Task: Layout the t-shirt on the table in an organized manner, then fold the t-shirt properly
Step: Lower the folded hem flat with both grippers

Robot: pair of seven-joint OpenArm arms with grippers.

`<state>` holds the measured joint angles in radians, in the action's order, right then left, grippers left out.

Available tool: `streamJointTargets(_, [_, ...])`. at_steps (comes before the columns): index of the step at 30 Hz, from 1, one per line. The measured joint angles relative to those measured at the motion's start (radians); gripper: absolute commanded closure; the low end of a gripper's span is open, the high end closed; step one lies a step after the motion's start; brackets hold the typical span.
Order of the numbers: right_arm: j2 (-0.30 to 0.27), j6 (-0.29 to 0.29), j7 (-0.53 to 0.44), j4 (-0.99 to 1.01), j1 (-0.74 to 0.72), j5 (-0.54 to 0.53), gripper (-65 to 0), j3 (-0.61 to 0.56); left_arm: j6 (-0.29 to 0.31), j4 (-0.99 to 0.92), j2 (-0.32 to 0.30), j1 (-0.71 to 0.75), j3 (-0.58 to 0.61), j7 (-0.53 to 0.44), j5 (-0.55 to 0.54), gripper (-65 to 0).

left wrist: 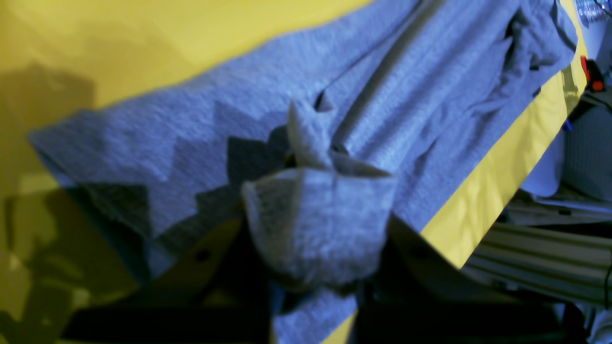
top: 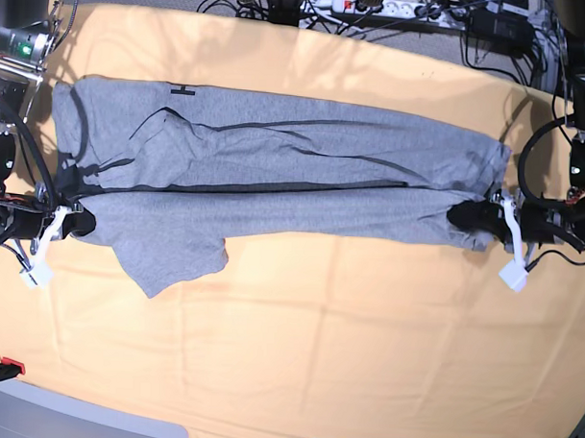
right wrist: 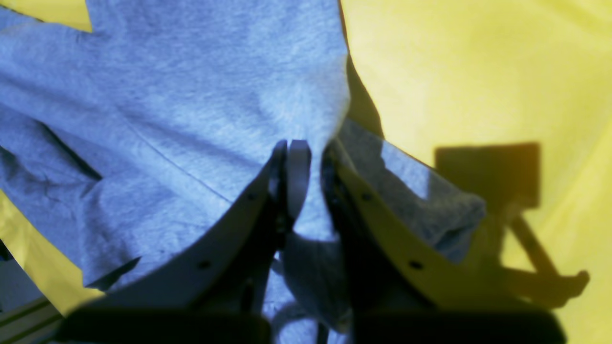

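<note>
T-shirt [left wrist: 406,95] fabric fills most of our left wrist view, grey and blurred, running from the lower left up toward the upper right over the yellow table [left wrist: 143,43]. Our left gripper [left wrist: 313,210] is right at the near edge of the cloth: a bunched wad of the shirt sits between its fingers [left wrist: 205,253] and bulges out over them, so we read the jaws as clamped narrow on that fold. A strip of table shows along the shirt's right edge.

From the right wrist, the shirt covers the upper left of the picture and narrows down into our right gripper [right wrist: 303,162]. Its two fingers [right wrist: 234,215] stand almost together, with a thin pinch of fabric caught between the tips; another flap hangs over the outer side of the right finger. Bare table lies to the right, with the gripper's shadow on it.

In the base view the shirt is stretched long and narrow across the far half of the table [top: 316,374], folded lengthwise with a dark crease line down its middle. One sleeve sticks out toward the near side at the left. Our right gripper [top: 73,221] grips the shirt's left end and our left gripper [top: 480,218] grips the right end, both on its near edge, the cloth drawn between them.
</note>
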<state>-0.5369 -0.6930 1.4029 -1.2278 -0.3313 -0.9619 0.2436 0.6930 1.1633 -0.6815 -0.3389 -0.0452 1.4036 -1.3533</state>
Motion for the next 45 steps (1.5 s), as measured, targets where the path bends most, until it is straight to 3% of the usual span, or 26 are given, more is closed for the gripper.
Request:
streamJointTargets(1, [0.0,0.0,0.0,0.0,0.0,0.0,0.0,0.0,0.0,0.0,0.001,0.007,0.0,0.0,0.0,0.0])
streamJointTargets(2, [0.0,0.0,0.0,0.0,0.0,0.0,-6.9,0.0,0.0,0.0,0.003,0.012,0.0,0.0,0.0,-1.2])
streamJointTargets(5, [-0.002,0.0,-0.007,0.0,-0.002,0.003,-31.6,0.0,0.0,0.0,0.003,0.012,0.0,0.003,0.003,-27.3])
streamJointTargets(6, [-0.005,0.0,-0.007,0.0,-0.003,0.003,-35.7,0.0,0.0,0.0,0.002,0.011,0.0,0.003,0.003,-34.3])
streamJointTargets(8, [-0.018,0.0,-0.006,-0.01,-0.007,0.004,-36.4,0.0,0.0,0.0,0.0,0.012,0.0,0.004,0.006,-39.9])
streamJointTargets(11, [-0.06,0.0,-0.002,-0.056,-0.026,-0.008,-36.4,0.0,0.0,0.0,0.002,0.012,0.0,0.003,0.007,-39.9])
streamJointTargets(13, [-0.085,0.0,-0.003,-0.078,-0.051,-0.099,-36.4,0.001,0.0,0.0,0.002,0.012,0.0,-0.003,0.007,-39.9])
streamJointTargets(16, [-0.069,0.0,-0.013,-0.086,-0.079,-0.158,-36.4,0.001,0.0,0.0,0.002,0.012,0.0,-0.016,0.007,-39.9])
streamJointTargets(19, [-0.018,0.0,-0.016,-0.081,-0.072,-0.054,-36.4,0.0,0.0,0.0,0.002,0.012,0.0,-0.016,0.007,-39.9])
streamJointTargets(25, [0.1,0.003,-0.216,-0.076,-0.07,0.188,-36.4,0.0,0.0,0.0,0.002,0.012,0.0,-0.031,0.007,-39.9])
streamJointTargets(29, [0.159,0.053,-0.303,-0.019,-0.068,0.301,-36.4,0.0,0.0,0.0,0.002,0.012,0.0,-0.031,0.007,-39.9])
streamJointTargets(32, [0.18,0.106,-0.383,0.061,-0.066,0.306,-36.4,0.0,0.0,0.0,0.002,0.012,0.0,-0.031,0.007,-39.9])
streamJointTargets(35, [0.188,0.117,-0.427,0.158,-0.078,0.3,-36.4,0.0,0.0,0.0,0.002,0.012,0.0,-0.03,0.008,-39.9])
streamJointTargets(41, [0.195,0.075,-0.497,0.363,-0.139,0.281,-36.4,0.002,0.0,0.0,0.002,0.012,0.0,-0.031,0.008,-39.9])
streamJointTargets(45, [0.228,0.038,-0.505,0.411,-0.151,0.272,-36.4,0.007,0.0,0.0,0.002,0.012,0.0,-0.031,0.008,-39.9])
